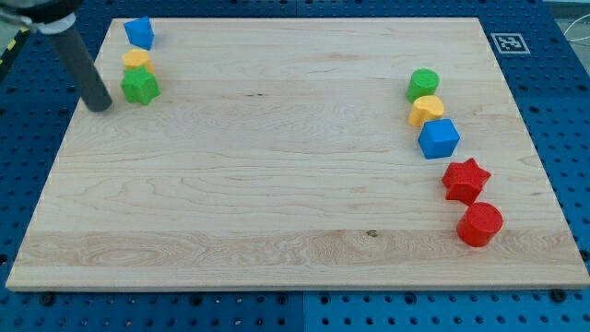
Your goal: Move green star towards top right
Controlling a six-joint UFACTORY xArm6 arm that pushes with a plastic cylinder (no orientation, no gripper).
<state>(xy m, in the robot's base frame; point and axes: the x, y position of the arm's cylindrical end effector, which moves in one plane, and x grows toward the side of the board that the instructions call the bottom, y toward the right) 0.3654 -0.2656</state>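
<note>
The green star (140,87) lies near the view's top left corner of the wooden board (277,184). A yellow block (136,61) touches it from above, and a blue block (139,32) sits above that. My tip (100,104) rests on the board just to the left of the green star, slightly below it, with a small gap between them. The dark rod rises from the tip toward the view's top left.
On the view's right side stand a green cylinder (423,84), a yellow block (426,111), a blue cube (439,138), a red star (466,180) and a red cylinder (479,224), in a line running downward. Blue pegboard surrounds the board.
</note>
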